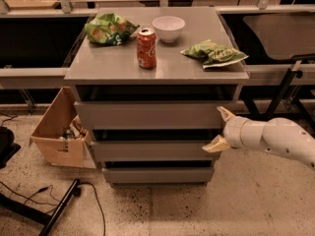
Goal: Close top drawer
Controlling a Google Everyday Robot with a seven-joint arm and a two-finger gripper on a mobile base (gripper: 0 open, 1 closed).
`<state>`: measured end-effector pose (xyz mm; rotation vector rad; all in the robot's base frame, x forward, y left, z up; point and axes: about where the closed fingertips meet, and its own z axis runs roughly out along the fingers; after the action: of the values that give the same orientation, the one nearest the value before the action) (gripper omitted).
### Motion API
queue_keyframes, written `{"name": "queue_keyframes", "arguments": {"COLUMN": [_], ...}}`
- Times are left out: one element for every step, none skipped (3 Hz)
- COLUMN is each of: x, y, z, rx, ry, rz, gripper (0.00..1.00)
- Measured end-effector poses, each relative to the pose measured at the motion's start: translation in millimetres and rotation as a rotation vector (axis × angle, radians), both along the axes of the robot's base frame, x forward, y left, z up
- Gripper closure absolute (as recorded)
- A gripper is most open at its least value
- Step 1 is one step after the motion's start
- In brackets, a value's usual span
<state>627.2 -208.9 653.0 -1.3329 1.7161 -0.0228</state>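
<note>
The top drawer (pixel 147 114) is the wide grey flat panel just under the cabinet top (pixel 113 68), with a dark gap above it. It stands out only slightly from the cabinet. My gripper (pixel 219 130) is at the cabinet's front right, on a white arm coming in from the right. It is open. The upper fingertip (pixel 225 113) is at the right end of the top drawer's front, and the lower fingertip (pixel 213 146) is at the right end of the middle drawer (pixel 147 150).
On the cabinet top are a red soda can (pixel 146 47), a white bowl (pixel 168 27) and two green chip bags (pixel 109 28) (pixel 214 53). An open cardboard box (pixel 58 129) sits on the floor at the left, with cables (pixel 59 205) in front of it. A bottom drawer (pixel 157 174) is below.
</note>
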Motion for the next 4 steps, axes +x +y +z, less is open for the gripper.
{"name": "queue_keyframes", "arguments": {"x": [-19.2,-57.4,-78.7,-101.1], "y": [-12.1,-34.9,-48.3,-62.5], "z": [14.0,34.2,51.3,69.9], "rx": [0.036,-0.023,-0.064,-0.107], "ry": [-0.027,-0.002,0.004,0.011], "rz": [-0.007,-0.023,-0.032,-0.041], "gripper": [0.48,0.72,0.95,1.0]}}
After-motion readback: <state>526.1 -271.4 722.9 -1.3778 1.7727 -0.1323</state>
